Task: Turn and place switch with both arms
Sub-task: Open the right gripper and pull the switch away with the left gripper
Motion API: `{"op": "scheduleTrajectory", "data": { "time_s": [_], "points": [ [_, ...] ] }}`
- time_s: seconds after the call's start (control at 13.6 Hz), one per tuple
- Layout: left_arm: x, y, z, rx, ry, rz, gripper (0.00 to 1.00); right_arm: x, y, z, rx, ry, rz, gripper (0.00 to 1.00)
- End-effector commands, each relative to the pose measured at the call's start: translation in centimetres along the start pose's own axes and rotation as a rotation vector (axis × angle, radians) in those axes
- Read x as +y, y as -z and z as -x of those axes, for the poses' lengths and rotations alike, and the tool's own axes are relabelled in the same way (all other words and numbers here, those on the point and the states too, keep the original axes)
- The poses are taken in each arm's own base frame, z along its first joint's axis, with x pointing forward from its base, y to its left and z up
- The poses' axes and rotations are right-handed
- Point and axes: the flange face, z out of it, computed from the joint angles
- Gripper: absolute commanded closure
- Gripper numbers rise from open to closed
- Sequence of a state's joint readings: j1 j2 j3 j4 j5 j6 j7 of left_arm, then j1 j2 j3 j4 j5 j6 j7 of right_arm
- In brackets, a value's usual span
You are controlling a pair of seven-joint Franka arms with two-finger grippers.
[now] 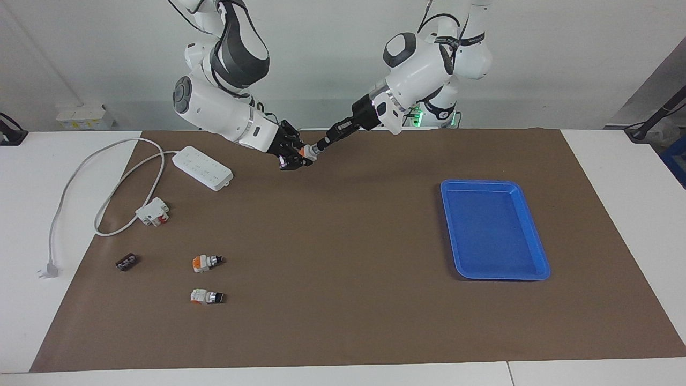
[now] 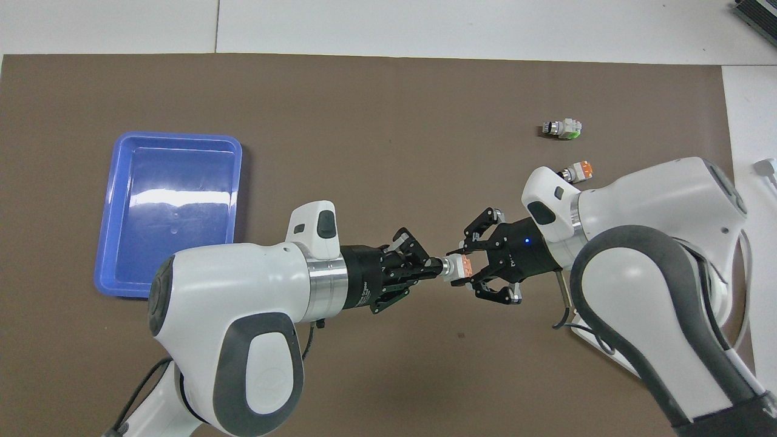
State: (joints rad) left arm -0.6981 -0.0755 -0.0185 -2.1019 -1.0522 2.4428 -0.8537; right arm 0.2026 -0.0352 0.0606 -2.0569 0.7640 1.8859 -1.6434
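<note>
The switch [image 1: 307,151] is held in the air between both grippers, over the brown mat near the robots. It has an orange-and-white body, a silver collar and a black knob [image 2: 458,267]. My left gripper [image 1: 321,144] reaches in from the left arm's end and is shut on the knob end [image 2: 432,269]. My right gripper [image 1: 295,154] faces it. Its fingers [image 2: 468,246] stand on either side of the orange body, shut on it.
A blue tray [image 1: 536,236] [image 2: 176,141] lies toward the left arm's end. A second orange switch [image 1: 206,262] [image 2: 578,170] and a mostly white switch [image 1: 207,296] [image 2: 562,128] lie toward the right arm's end. A white-and-red block [image 1: 153,211], a power strip [image 1: 202,168] with its cable and a small black part [image 1: 126,262] lie there too.
</note>
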Motion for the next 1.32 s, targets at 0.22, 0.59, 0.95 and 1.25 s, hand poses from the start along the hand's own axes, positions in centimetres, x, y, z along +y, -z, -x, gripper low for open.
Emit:
{"op": "scheduleTrajectory", "data": {
  "time_s": [0.22,0.59,0.95,1.25],
  "points": [
    [0.38,0.57,0.17,0.036,0.180,-0.002,1.00,-0.66,-0.18,-0.14,0.010,-0.022,-0.018,1.00],
    [0.00,0.42,-0.04,0.074,0.204,-0.036,1.00,-0.67,-0.19,-0.14,0.010,-0.021,-0.019,1.00],
    [-0.31,0.30,-0.05,0.104,0.192,-0.061,1.00,-0.66,-0.18,-0.14,0.010,-0.018,-0.018,0.00],
    [-0.18,0.35,-0.36,0.154,0.129,-0.084,1.00,-0.48,0.19,0.01,0.010,-0.026,-0.006,0.00]
  ]
}}
